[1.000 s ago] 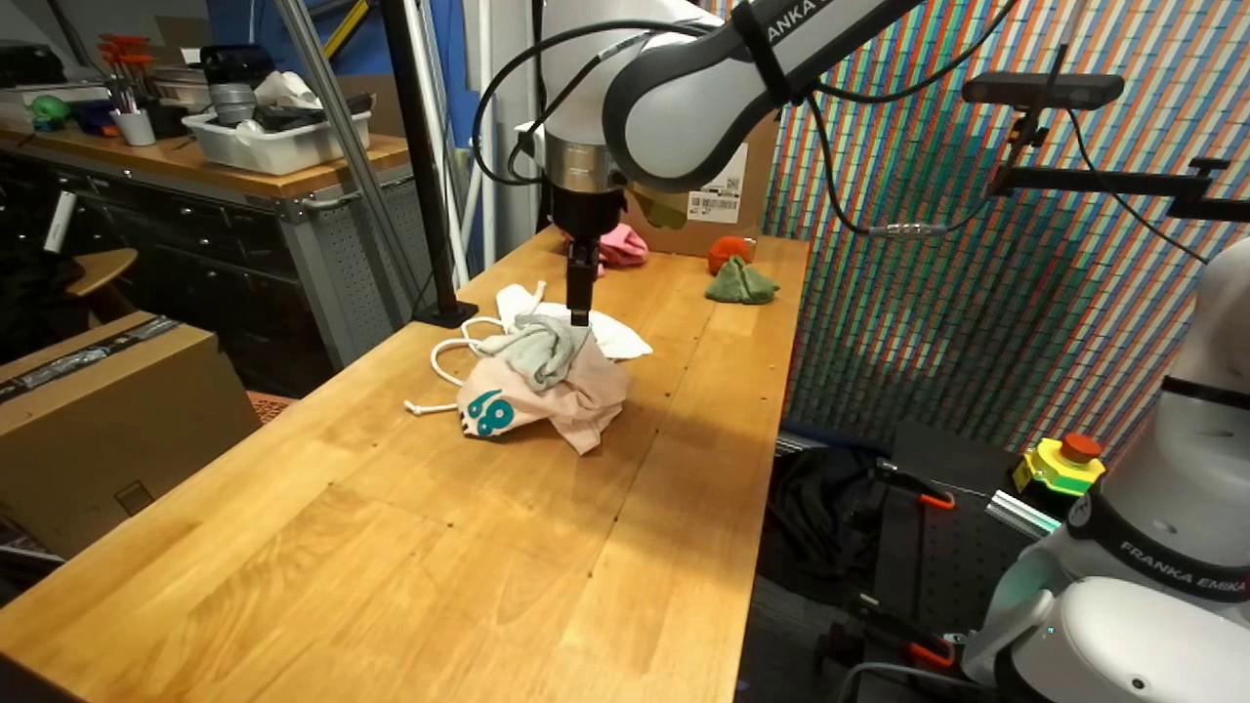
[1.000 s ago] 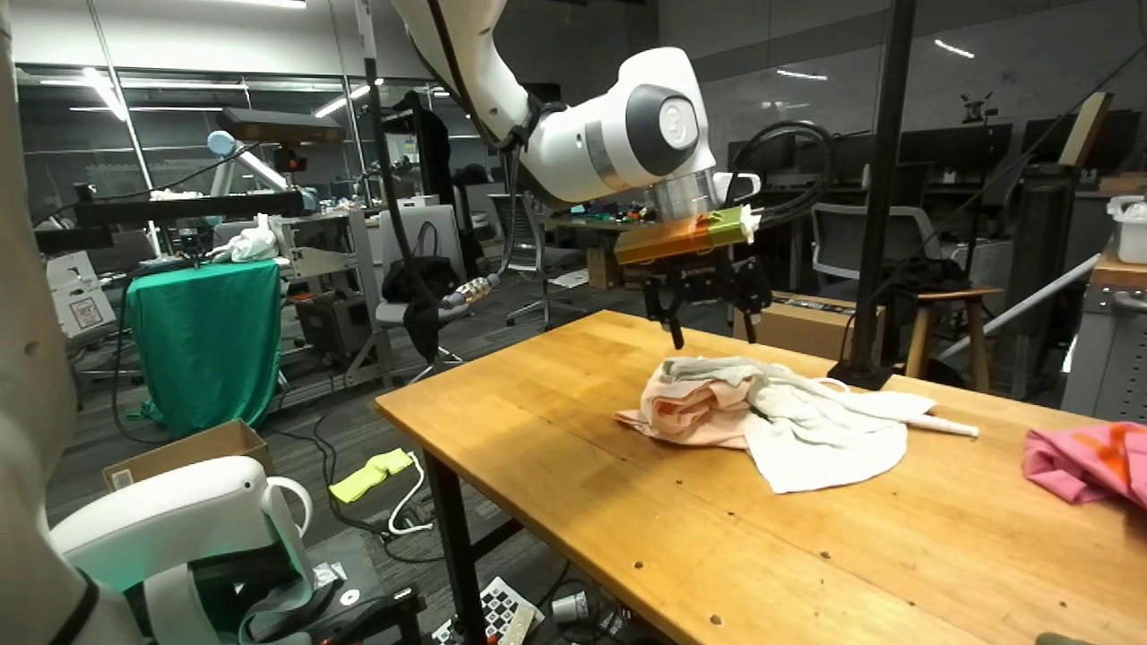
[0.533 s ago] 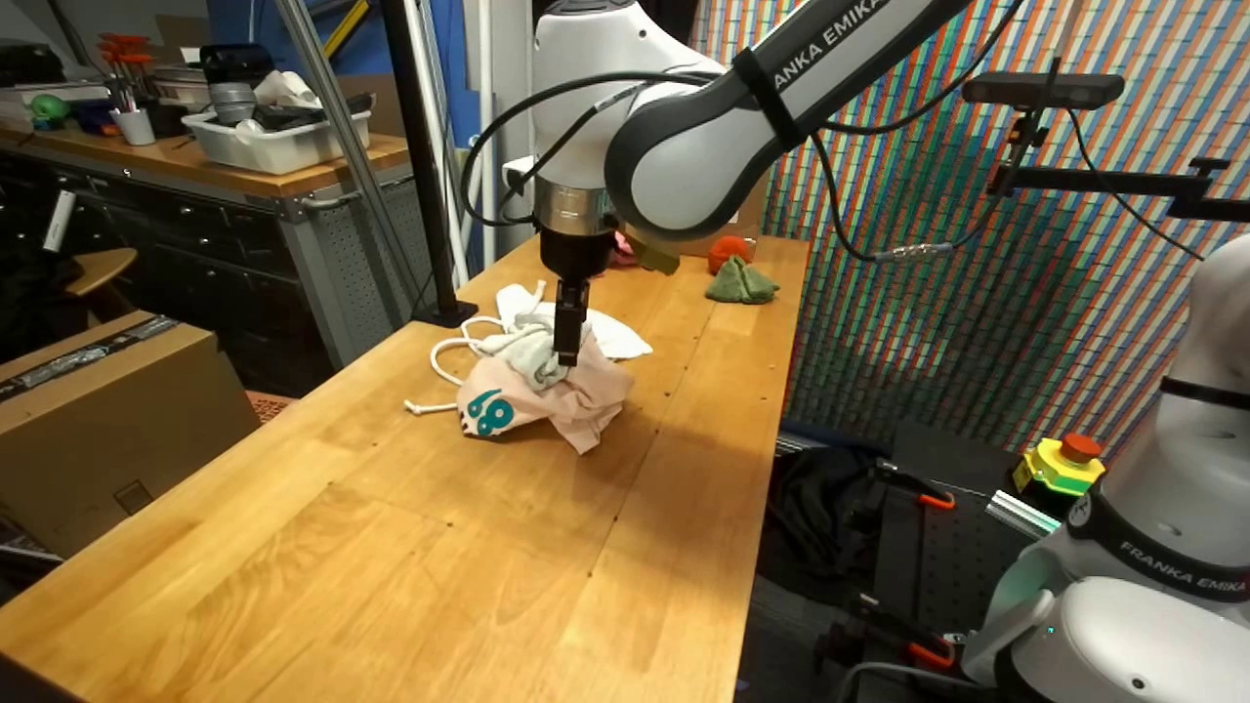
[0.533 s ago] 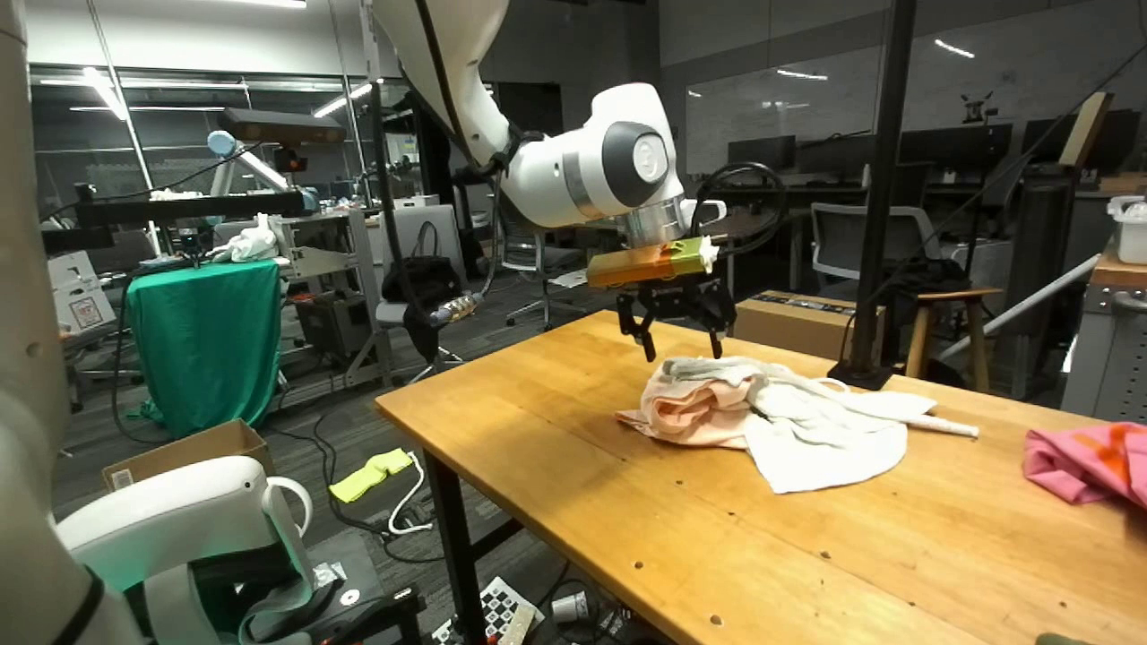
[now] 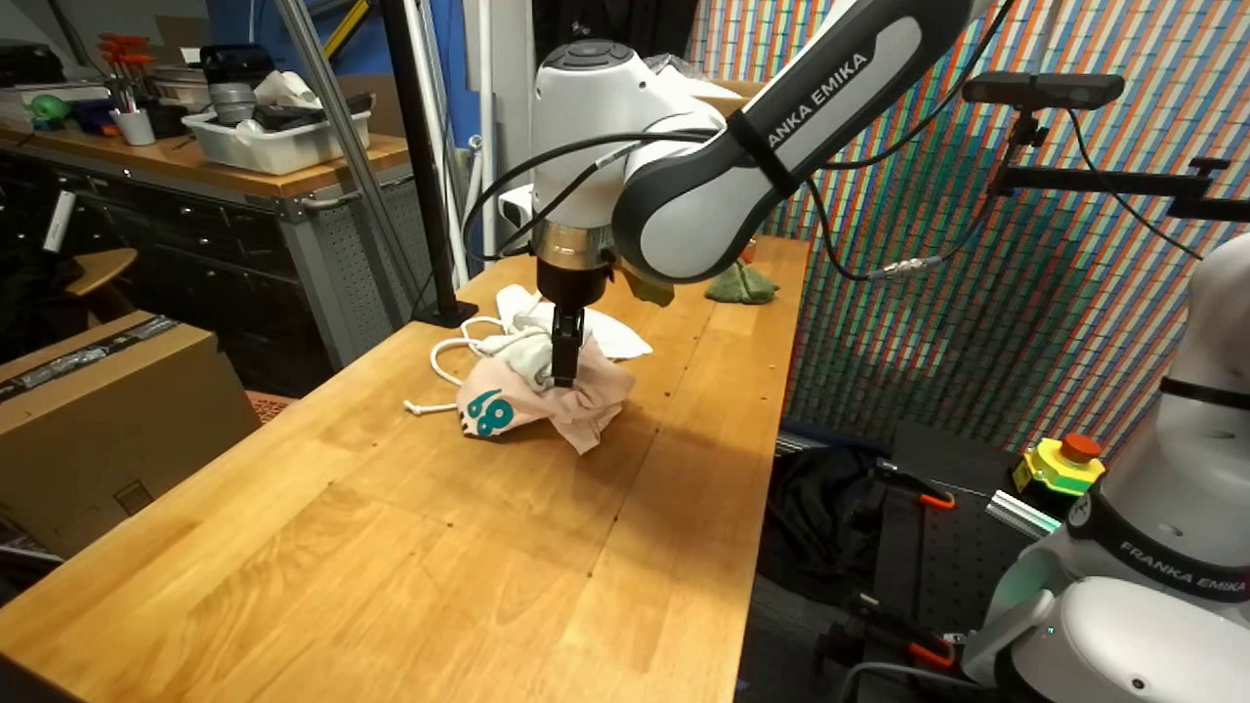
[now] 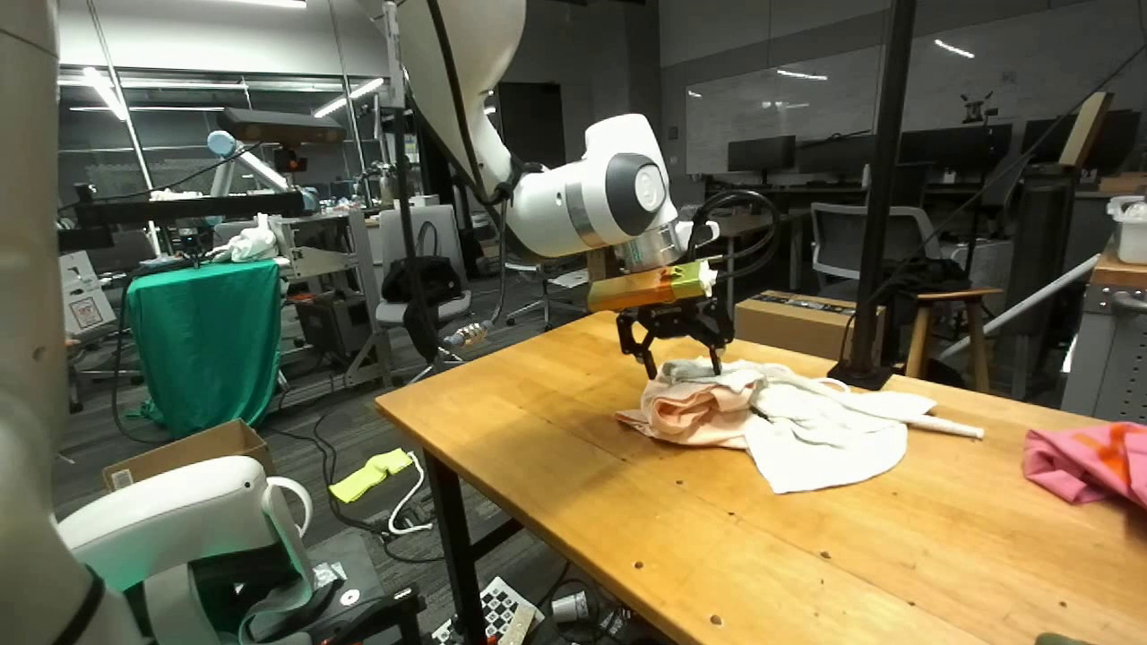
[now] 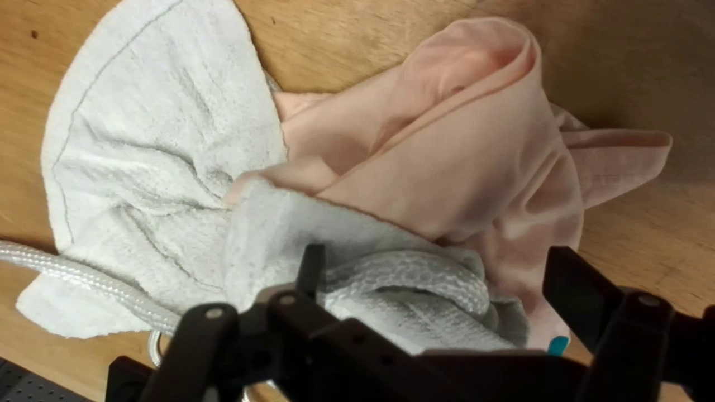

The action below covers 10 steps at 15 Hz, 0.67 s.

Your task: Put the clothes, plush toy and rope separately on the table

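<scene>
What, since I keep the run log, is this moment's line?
hand: open, empty; below: white braided rope across white cloth; pink cloth: partly under white cloth; status: unseparated

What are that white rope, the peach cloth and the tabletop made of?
White rope: braided fibre, slightly glossy, perhaps nylon or polyester; the interlaced strands show.
Peach cloth: matte fabric, possibly cotton, judging by its soft folds.
Tabletop: wood with a satin sheen, probably varnished; grain and seams show.
</scene>
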{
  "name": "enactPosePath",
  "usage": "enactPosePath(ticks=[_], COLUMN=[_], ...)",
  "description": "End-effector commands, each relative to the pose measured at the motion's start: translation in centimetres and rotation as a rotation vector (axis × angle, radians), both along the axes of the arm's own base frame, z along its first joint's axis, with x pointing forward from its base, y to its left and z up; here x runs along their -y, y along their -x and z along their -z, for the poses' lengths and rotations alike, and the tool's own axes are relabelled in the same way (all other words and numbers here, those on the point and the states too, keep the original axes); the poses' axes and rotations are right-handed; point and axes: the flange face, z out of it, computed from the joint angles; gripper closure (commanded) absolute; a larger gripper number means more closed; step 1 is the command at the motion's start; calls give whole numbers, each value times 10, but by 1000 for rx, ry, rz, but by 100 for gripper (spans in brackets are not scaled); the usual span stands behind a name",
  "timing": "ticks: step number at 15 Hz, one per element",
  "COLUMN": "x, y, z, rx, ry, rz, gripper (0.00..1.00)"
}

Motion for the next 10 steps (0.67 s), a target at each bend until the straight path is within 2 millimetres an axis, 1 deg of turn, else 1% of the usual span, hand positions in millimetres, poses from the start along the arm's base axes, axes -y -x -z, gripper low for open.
enactPosePath(ticks=[1, 2, 3, 7, 8, 9, 10], x=[1, 2, 2, 2, 2, 1, 0], y=[-4, -4, -5, -5, -6, -7, -8], z=[0, 1, 1, -6, -8, -10, -12], rx=[33, 35, 36, 43, 48, 52, 54], ry=[5, 6, 6, 11, 14, 15, 13], rz=[-1, 0, 0, -9, -10, -9, -9], gripper=[1, 18, 24, 56, 62, 71, 78])
